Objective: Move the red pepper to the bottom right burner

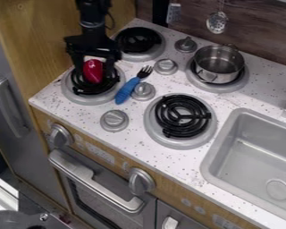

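Here we are at the front left burner, the red pepper sitting over its dark coil, and the end effector poised right around it, looking wide, one finger on each side, no squeeze to be seen. The grasp looks like the step in hand! Settle low enough to catch the pepper's fat middle, keep it centred, then close evenly; too high a pinch could let that smooth, rounded skin squirt out, and too deep a dip could scrape the coil.

Then straight up before any sideways travel, because look what lies on the route: the blue-handled fork slanting beside the burner, and the knob just beyond it. Clear both, swing across to the bottom right burner, lower onto the middle of the coil and let go gently. Near the rim, it might roll off onto the counter.

Now, the tricky bits for the viewer! The pepper's upper end is tucked under the gripper's dark body, and its underside is out of sight, so whether it rests flat on the coil is hard to call. Black fingers over black coil blur together, so the tips and any contact with the pepper can't be made out. The arm's upper part is cut off at the top edge.
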Robot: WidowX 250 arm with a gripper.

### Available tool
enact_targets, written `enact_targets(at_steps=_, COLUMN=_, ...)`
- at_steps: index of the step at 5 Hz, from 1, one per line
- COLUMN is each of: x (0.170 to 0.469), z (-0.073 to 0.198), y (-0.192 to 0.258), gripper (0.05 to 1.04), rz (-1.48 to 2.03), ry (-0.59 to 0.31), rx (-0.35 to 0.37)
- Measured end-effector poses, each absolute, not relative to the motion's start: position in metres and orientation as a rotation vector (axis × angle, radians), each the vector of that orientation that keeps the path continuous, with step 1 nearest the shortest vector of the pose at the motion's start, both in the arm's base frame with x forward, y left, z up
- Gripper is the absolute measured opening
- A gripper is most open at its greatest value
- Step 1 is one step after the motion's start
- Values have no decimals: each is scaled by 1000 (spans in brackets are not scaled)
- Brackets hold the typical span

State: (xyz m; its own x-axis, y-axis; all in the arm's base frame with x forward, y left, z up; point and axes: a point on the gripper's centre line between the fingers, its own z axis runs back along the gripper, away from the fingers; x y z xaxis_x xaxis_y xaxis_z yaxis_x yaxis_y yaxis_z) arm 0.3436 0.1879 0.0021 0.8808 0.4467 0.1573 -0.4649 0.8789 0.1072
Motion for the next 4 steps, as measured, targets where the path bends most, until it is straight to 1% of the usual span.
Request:
enact_targets(at_steps=1, x=344, z=1, y=218, gripper=997, rz=588, ry=-141, rx=141)
enact_targets(at_steps=2, x=352, z=-11, y=220, gripper=997, rz=633, ry=-119, rx=129)
enact_targets(at_steps=3, x=364, z=-13, y=220, gripper=997, rz=658, ry=-126, rx=126)
enact_targets(at_steps=4, x=368, z=-15, y=209, gripper=997, rz=683, ry=-111, rx=120)
